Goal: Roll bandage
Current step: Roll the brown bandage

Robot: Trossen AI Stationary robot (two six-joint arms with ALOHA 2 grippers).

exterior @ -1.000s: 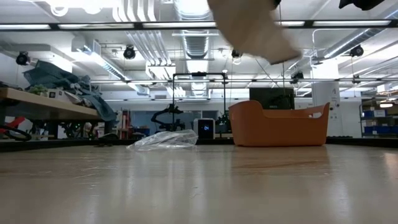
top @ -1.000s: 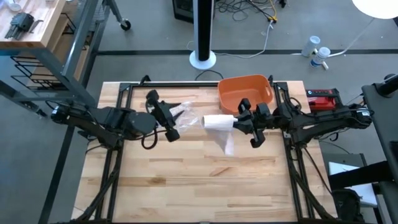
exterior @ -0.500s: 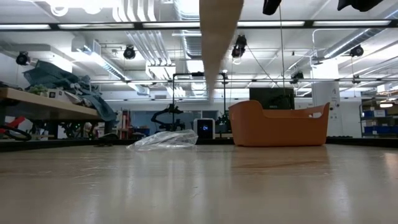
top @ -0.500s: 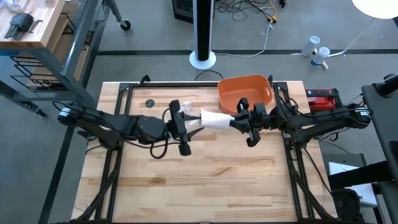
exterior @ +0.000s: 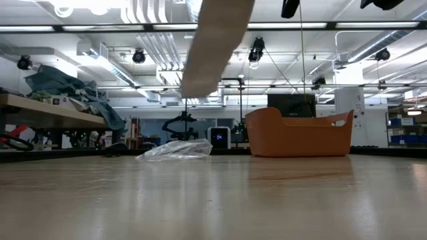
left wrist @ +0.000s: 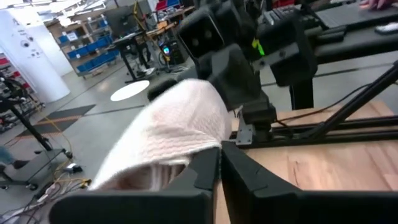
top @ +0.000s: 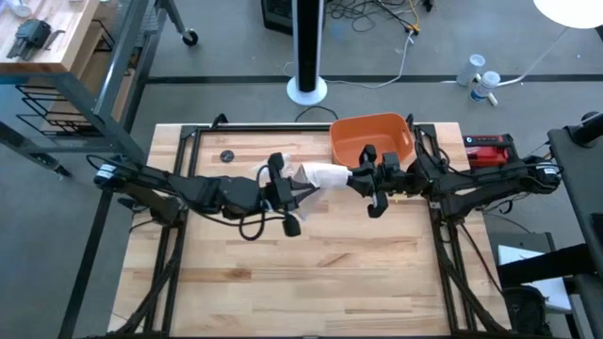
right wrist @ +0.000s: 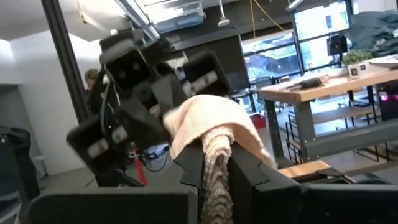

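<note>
The off-white bandage (top: 323,175) hangs in the air between my two grippers, just in front of the orange tub (top: 370,139). My right gripper (top: 351,179) is shut on it from the table's right side. My left gripper (top: 303,188) has come level from the left, and its fingers stand shut at the bundle's other side (left wrist: 219,163). In the low view a loose strip of the bandage (exterior: 215,47) slants down from above and ends free, well clear of the table. My left gripper meets the bandage at the lower edge of the cloth bundle (left wrist: 208,144), coming level from the table's left. The cloth bulges over one finger (left wrist: 198,174). The fingertips hide how much cloth lies between them. The bundle is clear of the table. My right gripper pinches a bunched fold of the gauze (right wrist: 216,155) between its two fingers, coming from the table's right and pointing slightly upward. The rest of the bundle (right wrist: 205,118) swells out past the fingertips. It is lifted clear of the table.
The crumpled clear wrapper (exterior: 177,150) lies on the table below the left gripper. A small dark disc (top: 226,155) sits at the far left of the tabletop. A red device (top: 488,149) lies beyond the right frame. The near half of the table (top: 311,282) is bare wood.
My left gripper has travelled toward the table's right edge, over the wrapper and up to the bandage. The bandage's hanging strip has swung: it slanted one way, then hung straight, and now slants the other way. My right gripper has stayed in place.
</note>
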